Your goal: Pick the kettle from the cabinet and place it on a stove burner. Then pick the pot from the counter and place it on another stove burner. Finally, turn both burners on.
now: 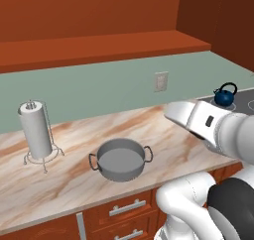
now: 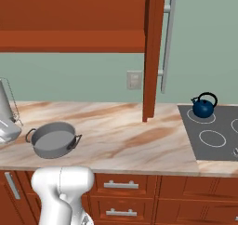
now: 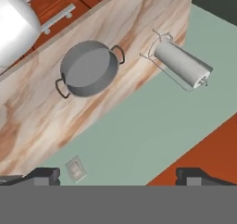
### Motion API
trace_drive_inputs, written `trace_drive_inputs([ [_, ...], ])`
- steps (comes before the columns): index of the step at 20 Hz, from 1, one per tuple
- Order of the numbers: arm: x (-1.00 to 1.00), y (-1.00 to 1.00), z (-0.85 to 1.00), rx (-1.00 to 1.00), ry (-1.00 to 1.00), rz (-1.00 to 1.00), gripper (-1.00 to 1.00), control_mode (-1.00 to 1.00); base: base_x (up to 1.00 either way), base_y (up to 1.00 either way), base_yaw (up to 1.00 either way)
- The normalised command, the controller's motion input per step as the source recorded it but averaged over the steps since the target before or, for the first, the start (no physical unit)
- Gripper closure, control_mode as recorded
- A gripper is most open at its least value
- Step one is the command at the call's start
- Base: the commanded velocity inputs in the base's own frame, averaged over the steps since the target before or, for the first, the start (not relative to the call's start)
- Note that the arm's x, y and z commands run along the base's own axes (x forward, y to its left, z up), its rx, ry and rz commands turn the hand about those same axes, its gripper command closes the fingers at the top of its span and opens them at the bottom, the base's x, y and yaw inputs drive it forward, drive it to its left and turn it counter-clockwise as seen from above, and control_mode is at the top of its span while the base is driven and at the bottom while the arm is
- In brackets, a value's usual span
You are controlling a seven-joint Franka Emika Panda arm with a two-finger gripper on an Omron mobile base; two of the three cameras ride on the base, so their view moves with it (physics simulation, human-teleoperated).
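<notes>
- Kettle [image 2: 203, 107] found seated on the far-left burner ring of the cooktop [image 2: 223, 140]; first placement judged complete, with the near ring [image 2: 212, 138] just in front of it free for the second vessel.
- Pot [image 1: 120, 159] found on the marble surface [image 1: 74, 179], lidless, near the front edge above the drawers [image 1: 124, 209], both loop handles exposed; well apart from the cooktop.
- Pincer [image 3: 115, 174] noted spread to full width, nothing between its tips, raised well above the surface and looking down on pot and wall.
- Risk of a poor grasp: wide shallow body likely too broad to span, so rim or a loop handle would have to be taken; off-centre hold likely to tip the pot on lifting.
- Risk of collision: paper-towel roll [image 1: 35, 130] on its wire stand just beside the pot; a descent drifting that way could topple it.
- Risk of pushing: contact on the rim before closing could slide the pot toward the front edge and off the surface.
- Risk in transfer: long carry past the upright cabinet panel [image 2: 152, 52] between pot and cooktop; a high or wide swing could strike panel or shelf board [image 1: 99, 48].
- Risk at placement: kettle small and light in appearance; pot set too close could knock it off its ring.
- Knobs barely discernible at the cooktop's edge; wrong knob selection possible later.
</notes>
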Motion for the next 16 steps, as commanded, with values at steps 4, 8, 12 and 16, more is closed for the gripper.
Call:
trace_drive_inputs([
  [4,0.12,0.05,-0.03,0.01,0.14,-0.06,-1.0,-1.0,0.0,0.0,0.0],
  [8,0.07,0.04,-0.11,0.0,0.22,-0.09,-1.0,-1.0,0.0,0.0,0.0],
  [12,0.0,0.0,-0.17,0.0,0.26,-0.09,-1.0,-1.0,0.0,0.0,0.0],
  [16,0.0,0.0,-0.29,0.0,0.18,-0.06,-1.0,-1.0,0.0,0.0,0.0],
])
